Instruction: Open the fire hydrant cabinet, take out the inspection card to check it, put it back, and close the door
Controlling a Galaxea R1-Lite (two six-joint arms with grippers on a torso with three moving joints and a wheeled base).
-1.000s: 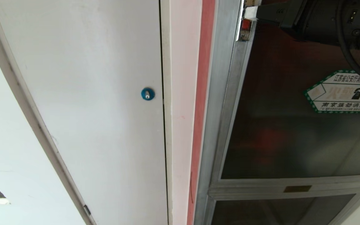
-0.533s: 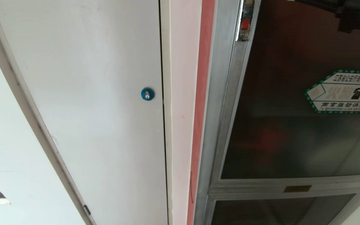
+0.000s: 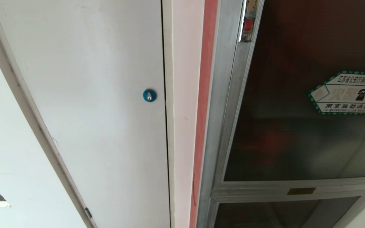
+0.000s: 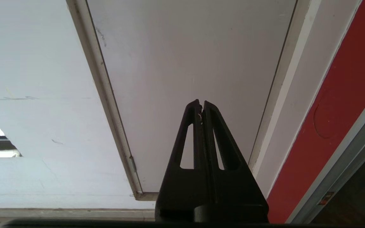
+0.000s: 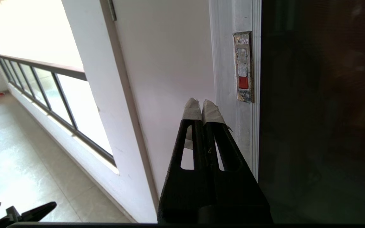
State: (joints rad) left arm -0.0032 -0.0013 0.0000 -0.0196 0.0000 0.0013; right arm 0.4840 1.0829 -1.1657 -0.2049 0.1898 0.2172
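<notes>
The door (image 3: 303, 104) of the fire hydrant cabinet (image 3: 220, 126) is shut, its dark tinted glass flush in the aluminium frame on the right of the head view. A green-bordered hexagonal sticker (image 3: 348, 92) sits on the glass toward the right edge, and the small red latch (image 3: 248, 24) shows high on the frame's left stile. Below the door lies a shorter glass panel (image 3: 280, 212) with a brass-coloured plate (image 3: 301, 191) on the rail between them. The inspection card cannot be seen; only a vague reddish glow comes through the glass.

To the left of the cabinet runs a red painted strip (image 3: 203, 114), then pale wall, then a plain white door (image 3: 90, 104) with a round blue lock (image 3: 150, 95). A hinge (image 3: 88, 212) shows on that door's far edge. In the right wrist view a railing (image 5: 43, 82) with glass panes runs along a tiled floor (image 5: 14, 164) (brightly lit from outside).

Neither arm appears in the head view. The right hand (image 5: 201, 106) has its taped fingertips (image 5: 191, 109) pressed together, empty, pointing at the frame just beside the red latch (image 5: 243, 82) and clear of it. The left hand (image 4: 201, 106) also has its fingers together, empty, aimed at the white door (image 4: 185, 63), well apart from the cabinet.
</notes>
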